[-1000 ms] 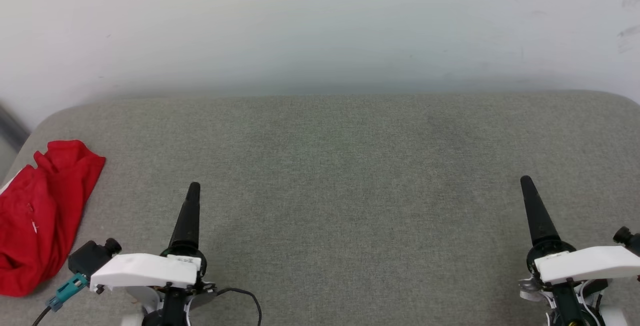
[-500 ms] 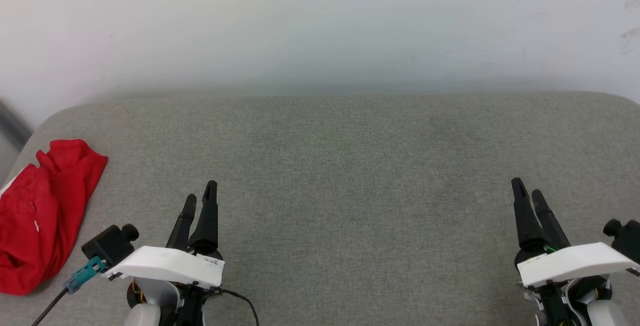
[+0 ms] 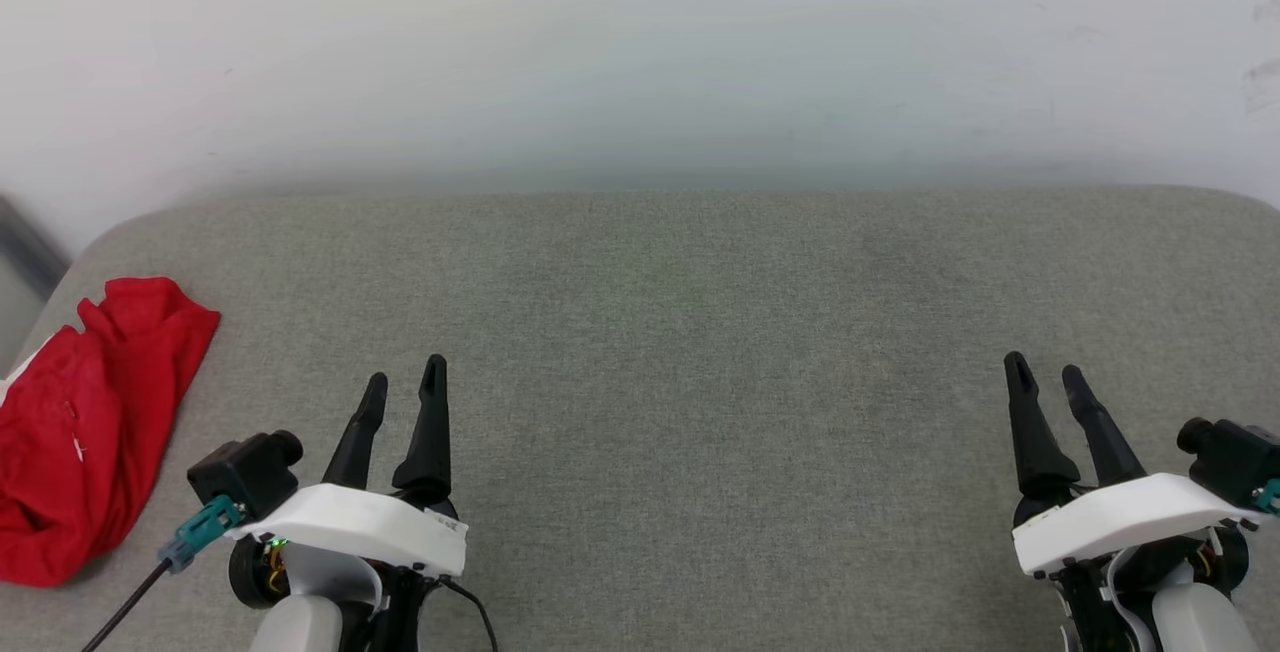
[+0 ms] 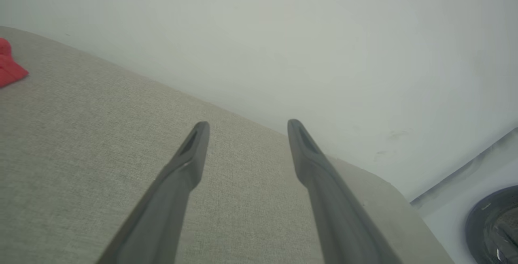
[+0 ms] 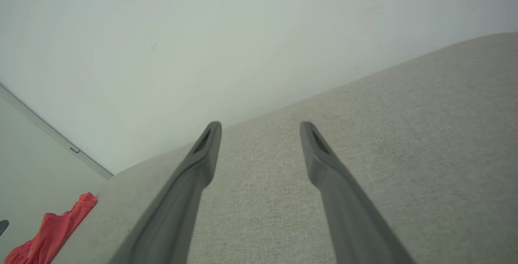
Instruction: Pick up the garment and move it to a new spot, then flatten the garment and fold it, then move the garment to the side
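Observation:
The red garment (image 3: 85,427) lies crumpled at the far left edge of the grey fabric surface (image 3: 700,332), with a sliver of white at its left side. A corner of the garment (image 4: 8,63) peeks in at the left wrist view's edge, and the garment (image 5: 52,231) lies low left in the right wrist view. My left gripper (image 3: 405,384) stands open to the right of the garment, apart from it, with nothing between its fingers. My right gripper (image 3: 1045,370) is open at the lower right, far from the cloth.
A pale wall (image 3: 640,52) rises directly behind the grey surface. The surface's rounded left corner (image 3: 110,232) sits just past the garment, with floor and a dark strip (image 3: 25,252) beyond it. A dark round object (image 4: 493,223) sits at the left wrist view's lower right.
Both grippers have stayed open: their fingers only looked together a second ago and now show apart. Both wrists have rotated and shifted slightly inward. The garment has not moved.

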